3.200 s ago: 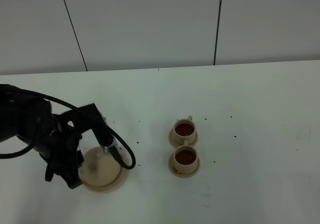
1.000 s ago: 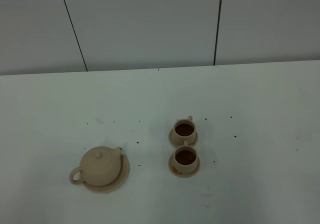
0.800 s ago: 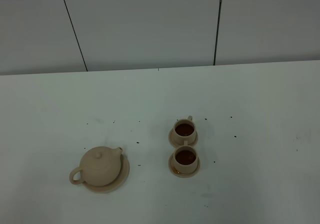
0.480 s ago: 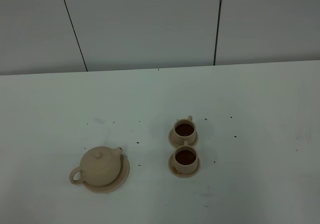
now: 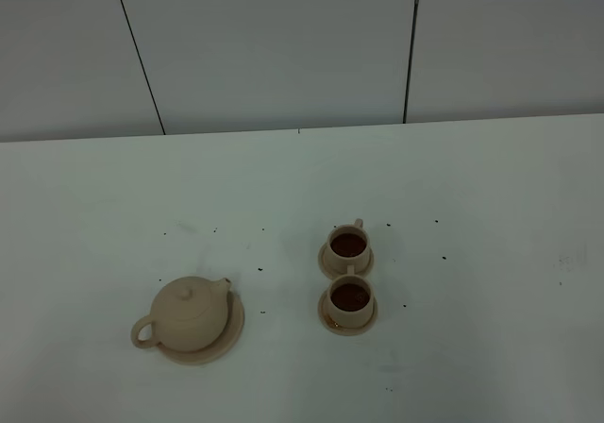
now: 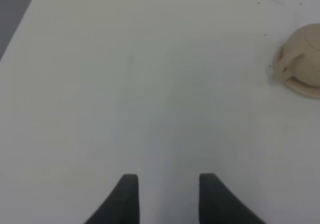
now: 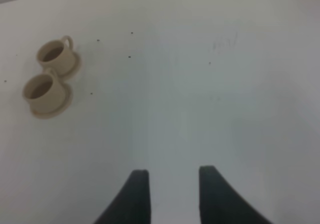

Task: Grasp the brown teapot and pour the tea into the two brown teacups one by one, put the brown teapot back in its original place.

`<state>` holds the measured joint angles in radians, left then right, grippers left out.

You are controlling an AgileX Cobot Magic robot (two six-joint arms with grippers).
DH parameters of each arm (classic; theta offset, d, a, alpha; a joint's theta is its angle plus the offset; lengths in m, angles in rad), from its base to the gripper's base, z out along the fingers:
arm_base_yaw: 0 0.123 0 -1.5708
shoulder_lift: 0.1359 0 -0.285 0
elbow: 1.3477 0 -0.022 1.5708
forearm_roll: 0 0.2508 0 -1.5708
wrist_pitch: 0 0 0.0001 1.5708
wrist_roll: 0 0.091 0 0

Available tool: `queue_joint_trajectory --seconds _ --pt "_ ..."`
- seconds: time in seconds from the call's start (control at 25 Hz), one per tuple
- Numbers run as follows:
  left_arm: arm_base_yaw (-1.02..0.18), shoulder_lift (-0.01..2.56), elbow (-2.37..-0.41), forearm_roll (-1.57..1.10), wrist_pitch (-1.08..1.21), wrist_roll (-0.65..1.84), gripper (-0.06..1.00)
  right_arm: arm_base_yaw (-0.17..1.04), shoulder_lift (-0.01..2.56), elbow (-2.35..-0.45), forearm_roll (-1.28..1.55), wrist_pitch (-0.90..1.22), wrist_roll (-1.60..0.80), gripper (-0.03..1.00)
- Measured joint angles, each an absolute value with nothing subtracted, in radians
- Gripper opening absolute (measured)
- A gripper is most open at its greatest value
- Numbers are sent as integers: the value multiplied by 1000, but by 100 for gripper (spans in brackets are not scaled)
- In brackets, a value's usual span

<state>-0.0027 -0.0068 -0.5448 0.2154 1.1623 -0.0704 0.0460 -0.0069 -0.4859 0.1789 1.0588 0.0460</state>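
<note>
The left claw (image 6: 167, 196) hangs over bare white tabletop (image 6: 150, 84) with its two dark fingers (image 6: 127, 196) spread apart, nothing between them and only the pale surface showing through the gap. Ahead of it and off to its right side, well apart, sits the brown teapot (image 6: 302, 59), only partly in the wrist picture, its loop handle (image 6: 282, 69) turned toward the claw. The pot rests on its wide flat saucer (image 6: 302, 89), whose rim peeks out beneath the body.

The right claw (image 7: 170, 194) likewise stands spread over empty tabletop, holding nothing, its fingers (image 7: 137, 194) parted with white surface between them. Ahead of it and toward its left, well apart, are the two brown teacups (image 7: 47, 76), each on its own small saucer, set just beside one another so that the saucers touch or nearly touch. Both cups hold dark tea. A few tiny dark specks (image 7: 130, 56) dot the surface between this claw and the cups.

From the high camera neither claw nor arm is visible. There the teapot (image 5: 192, 312) stands upright on the saucer (image 5: 226, 338), lid on, spout pointing toward the teacups (image 5: 348, 272), handle away from them. The cups lie to the pot's spout side, near but clear of it, one behind the other, with scattered specks (image 5: 260, 270) on the tabletop (image 5: 491, 187) around them.
</note>
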Motion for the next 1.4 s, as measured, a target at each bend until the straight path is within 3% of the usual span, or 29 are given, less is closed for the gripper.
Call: queue_joint_trajectory --seconds 0.4,1.4 --pt "-2 -7 -517 121 1055 -72 35 46 -7 -486 179 1059 46 24" --pt "-2 -7 -505 83 1050 -14 35 46 -7 -486 179 1059 46 24"
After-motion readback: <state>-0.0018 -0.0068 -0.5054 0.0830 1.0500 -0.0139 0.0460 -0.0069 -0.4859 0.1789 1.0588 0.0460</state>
